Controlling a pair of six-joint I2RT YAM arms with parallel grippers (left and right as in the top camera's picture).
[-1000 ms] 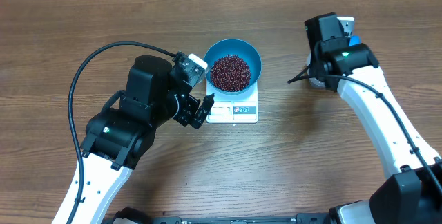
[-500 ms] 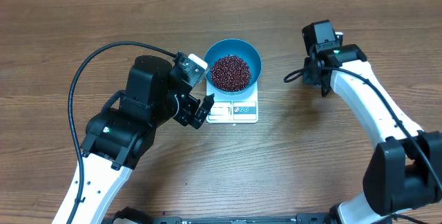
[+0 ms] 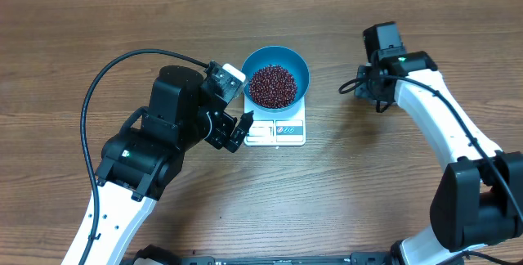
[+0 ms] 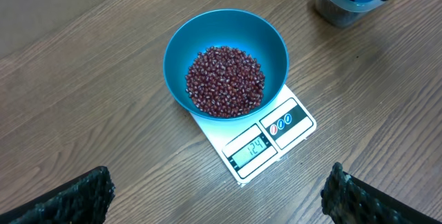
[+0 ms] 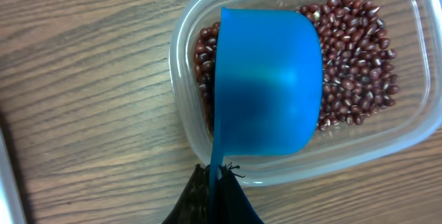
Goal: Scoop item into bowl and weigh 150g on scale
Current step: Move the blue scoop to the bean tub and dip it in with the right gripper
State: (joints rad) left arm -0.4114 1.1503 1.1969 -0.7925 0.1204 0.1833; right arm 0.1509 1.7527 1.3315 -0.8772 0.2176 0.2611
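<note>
The blue bowl stands on the white scale and holds a pile of dark red-brown beans. In the left wrist view the bowl, its beans and the scale's lit display all show. My left gripper hovers open just left of the scale, with nothing between its fingers. My right gripper is shut on the handle of a blue scoop. The scoop sits over a clear tub that holds more beans.
In the overhead view the right arm covers the tub at the right of the scale. The tub's corner shows at the top right of the left wrist view. The left arm's black cable loops over the table's left side.
The right wrist has turned and shifted a little over the tub with the scoop in its grip. The left arm, bowl and scale have not moved.
</note>
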